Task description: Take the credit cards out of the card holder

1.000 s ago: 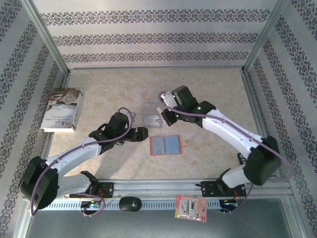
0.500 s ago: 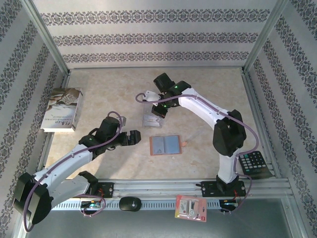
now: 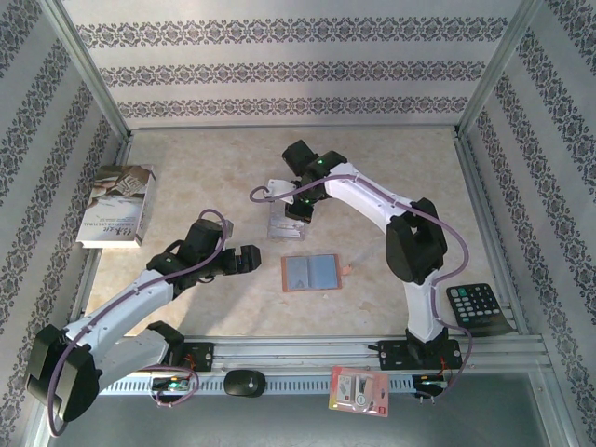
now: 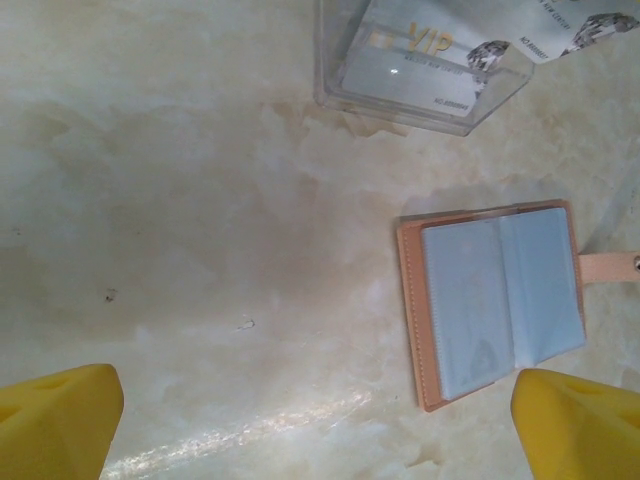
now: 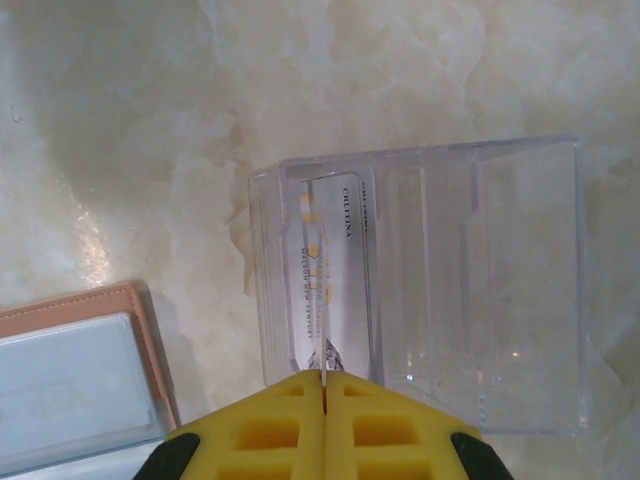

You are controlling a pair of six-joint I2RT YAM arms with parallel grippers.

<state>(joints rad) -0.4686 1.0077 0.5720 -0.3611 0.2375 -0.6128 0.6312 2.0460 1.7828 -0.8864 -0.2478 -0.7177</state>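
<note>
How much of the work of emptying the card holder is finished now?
Done: one card lies in the clear box. In hand: the right gripper pinches a second card over it. Left: the card holder lies open; remaining cards cannot be told.

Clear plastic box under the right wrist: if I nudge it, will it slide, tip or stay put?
It would probably slide easily: the clear plastic box sits on a smooth, glossy table. It is likely light, with thin transparent walls and one credit card seen inside. Tipping seems less likely, since it looks low and broad.
</note>
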